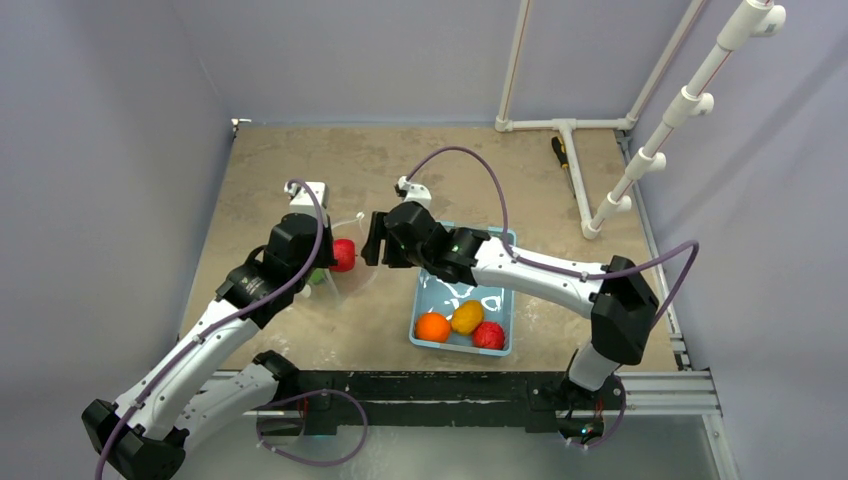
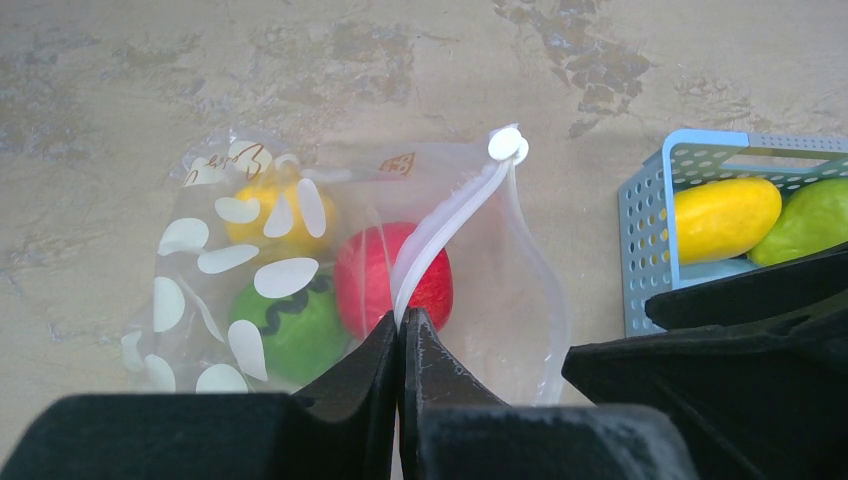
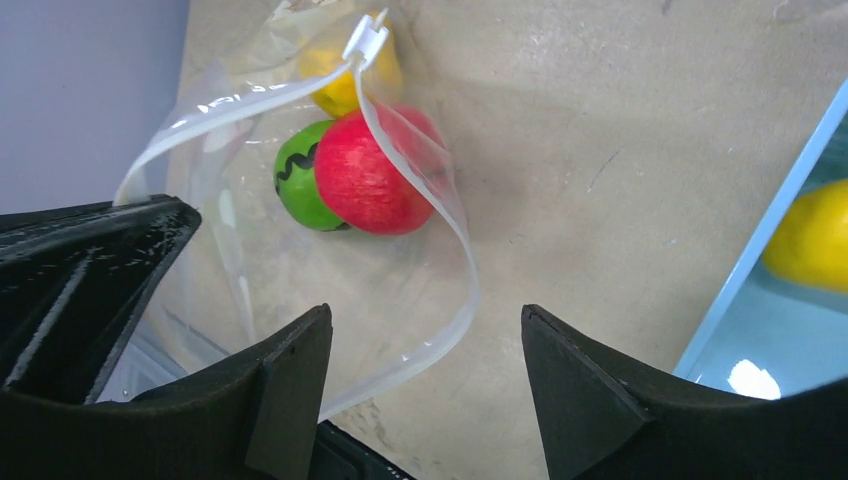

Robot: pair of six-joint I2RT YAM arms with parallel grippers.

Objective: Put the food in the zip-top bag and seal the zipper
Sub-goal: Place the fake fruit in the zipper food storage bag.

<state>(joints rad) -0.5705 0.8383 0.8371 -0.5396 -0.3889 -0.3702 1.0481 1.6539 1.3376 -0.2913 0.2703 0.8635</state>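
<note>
Left of the light-blue basket (image 2: 650, 200), on the surface (image 1: 300, 170): zip-top bag (image 2: 200, 235), clear with white dots, held up by its lip, mouth gaping toward the basket.
Bag contents: red apple (image 2: 362, 275), green fruit (image 2: 290, 335) with a black squiggle, yellow fruit (image 2: 262, 215) (all three inside, the apple nearest the mouth).
Zipper (image 2: 440, 230): unsealed; white slider tab (image 2: 507, 146) at its far end.
Left fingers (image 2: 402, 325): pinched tight on the zipper strip partway along, holding the upper lip up.
Right fingers (image 3: 425, 335): spread wide, empty, hovering at the mouth.
Basket contents: orange fruit (image 1: 433, 326), oblong yellow fruit (image 2: 725, 215), knobbly red fruit (image 1: 489, 335), pale-green fruit (image 2: 810, 220) (none bagged yet).
Risk: the thin strip may slip from the pinch, collapsing the mouth. The right fingers may snag the loose lower lip and drag the bag, and the apple could then roll out.
</note>
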